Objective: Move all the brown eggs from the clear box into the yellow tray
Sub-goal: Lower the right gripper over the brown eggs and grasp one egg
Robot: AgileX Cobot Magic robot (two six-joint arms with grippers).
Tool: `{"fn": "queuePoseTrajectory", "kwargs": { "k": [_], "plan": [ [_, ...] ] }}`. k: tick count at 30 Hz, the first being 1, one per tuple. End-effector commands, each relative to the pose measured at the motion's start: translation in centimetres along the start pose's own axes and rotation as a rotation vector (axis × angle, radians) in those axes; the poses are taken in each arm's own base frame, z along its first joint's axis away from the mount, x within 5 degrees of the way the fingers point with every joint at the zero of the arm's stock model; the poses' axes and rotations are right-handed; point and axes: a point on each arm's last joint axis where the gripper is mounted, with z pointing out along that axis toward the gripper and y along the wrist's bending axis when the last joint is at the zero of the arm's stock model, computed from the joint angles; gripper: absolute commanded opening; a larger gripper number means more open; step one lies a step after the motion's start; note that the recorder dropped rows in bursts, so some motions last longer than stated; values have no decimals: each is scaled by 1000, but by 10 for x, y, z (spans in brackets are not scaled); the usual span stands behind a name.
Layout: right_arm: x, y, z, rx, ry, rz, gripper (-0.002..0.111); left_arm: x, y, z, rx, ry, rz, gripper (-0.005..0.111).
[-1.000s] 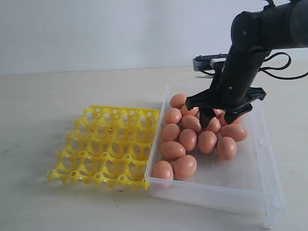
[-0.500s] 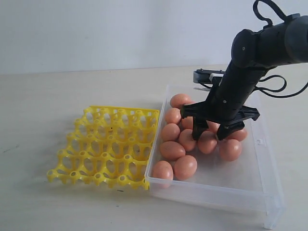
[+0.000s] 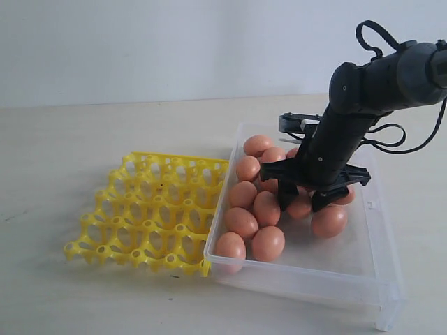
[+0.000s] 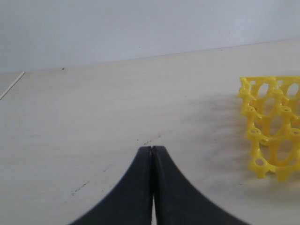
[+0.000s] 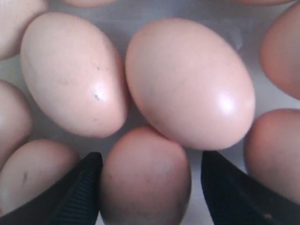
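The clear box (image 3: 300, 280) sits on the table (image 3: 70, 139), and every one of the brown eggs (image 3: 267, 243) that shows lies inside it, crowded toward the box's left half. Two eggs rest against the box's near wall at its left corner. Behind them, in the middle of the box, the right claw (image 3: 301, 204) reaches down into the pile. Its fingers (image 5: 79, 192) are spread wide, one on each side of a single egg (image 5: 146, 180). That egg lies low between them, and it is not clear whether either finger touches it. More eggs lie past the claw, up to the box's far left corner.

The yellow tray (image 3: 140, 209) lies flat just beside the box's left wall.

The left claw (image 4: 152, 154) is pressed together, holding nothing, over bare table. A corner of the tray is nearby, and the box is out of its camera's sight.
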Motion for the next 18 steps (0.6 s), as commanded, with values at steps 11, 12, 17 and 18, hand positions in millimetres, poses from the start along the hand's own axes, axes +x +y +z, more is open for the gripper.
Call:
{"fn": "queuePoseTrajectory", "kwargs": {
  "k": [11, 12, 17, 18],
  "plan": [
    [-1, -1, 9, 0, -20, -4, 59, -3, 0, -1, 1, -23, -11, 0],
    [-1, -1, 9, 0, -20, -6, 59, -3, 0, -1, 1, -23, -11, 0],
    [-5, 1, 2, -5, -63, -15, 59, -3, 0, -1, 1, -23, -11, 0],
    [-6, 1, -1, -8, -81, -19, 59, -3, 0, -1, 1, -23, -11, 0]
  ]
}}
